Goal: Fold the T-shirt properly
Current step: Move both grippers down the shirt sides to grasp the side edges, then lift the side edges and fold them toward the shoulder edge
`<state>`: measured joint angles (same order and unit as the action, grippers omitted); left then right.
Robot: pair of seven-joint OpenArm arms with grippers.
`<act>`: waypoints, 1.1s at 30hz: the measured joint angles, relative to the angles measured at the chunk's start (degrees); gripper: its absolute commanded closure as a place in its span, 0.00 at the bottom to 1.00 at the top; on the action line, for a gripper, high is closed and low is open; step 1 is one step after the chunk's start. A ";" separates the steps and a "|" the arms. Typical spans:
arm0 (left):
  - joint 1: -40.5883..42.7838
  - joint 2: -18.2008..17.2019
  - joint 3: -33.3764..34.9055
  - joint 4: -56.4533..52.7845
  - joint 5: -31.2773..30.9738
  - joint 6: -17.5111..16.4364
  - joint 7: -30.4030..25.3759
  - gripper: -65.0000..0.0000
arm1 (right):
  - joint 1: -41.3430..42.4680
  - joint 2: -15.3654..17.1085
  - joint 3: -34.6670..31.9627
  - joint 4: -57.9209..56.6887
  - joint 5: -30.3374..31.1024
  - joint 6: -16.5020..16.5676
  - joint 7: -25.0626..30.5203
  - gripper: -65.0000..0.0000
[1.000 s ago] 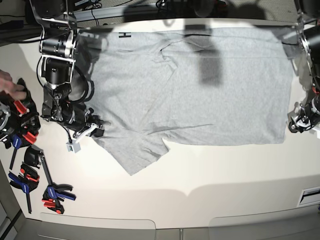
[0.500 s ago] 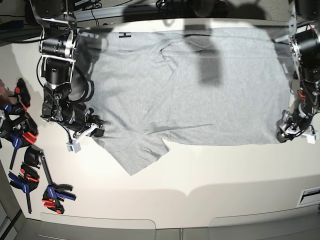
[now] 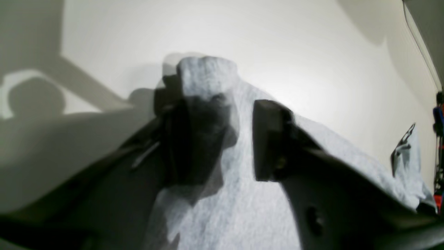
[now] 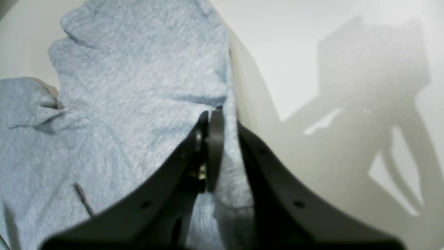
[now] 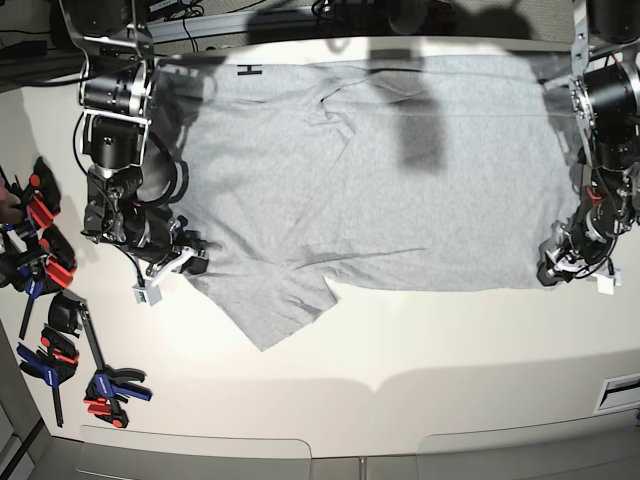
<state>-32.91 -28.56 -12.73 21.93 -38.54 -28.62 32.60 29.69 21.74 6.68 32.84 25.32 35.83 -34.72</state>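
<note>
— T-shirt (image 5: 380, 170) position?
— Spread flat across the upper surface (image 5: 400, 360); a black "H" mark shows upper left.
— Arms?
— Right gripper (image 5: 185, 262), lower left, reaches down, jaws clamped on its hem. Left gripper (image 5: 556, 268), lower right, jaws apart around a bunched corner.

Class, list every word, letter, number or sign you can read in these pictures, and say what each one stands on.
"H": a small black block mark on the light heather-grey cotton T-shirt, at its far edge in the base view; it may be part of longer lettering that is hidden.
Nothing else is readable: the red, blue and black clamps show no legible label, and both wrist views show no text.
</note>
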 measured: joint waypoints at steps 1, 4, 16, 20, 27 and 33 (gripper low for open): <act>0.02 0.00 0.02 0.00 0.02 -0.04 0.22 0.79 | 0.00 0.00 0.00 0.00 0.00 0.00 0.02 1.00; 0.15 0.00 0.04 -0.15 0.57 0.02 0.07 1.00 | 0.00 0.00 0.00 0.00 0.02 0.00 0.00 1.00; 0.46 -3.58 0.24 -0.20 -8.85 -8.46 3.93 1.00 | -0.13 3.08 -0.15 11.56 9.11 2.40 -12.48 1.00; 0.52 -4.68 0.20 -0.20 -10.64 -10.45 7.69 1.00 | -0.42 3.02 -0.15 14.21 12.92 2.62 -18.47 1.00; 3.96 -6.71 0.20 2.99 -15.85 -10.64 11.58 1.00 | -3.04 3.06 -0.17 17.35 16.17 3.23 -22.88 1.00; 12.35 -7.45 0.31 16.02 -20.41 -10.69 15.37 1.00 | -9.97 2.82 4.24 23.80 16.48 3.65 -24.06 1.00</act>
<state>-20.56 -36.01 -12.43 37.95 -58.96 -39.31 47.97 19.73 24.56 10.92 56.64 41.80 39.48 -58.78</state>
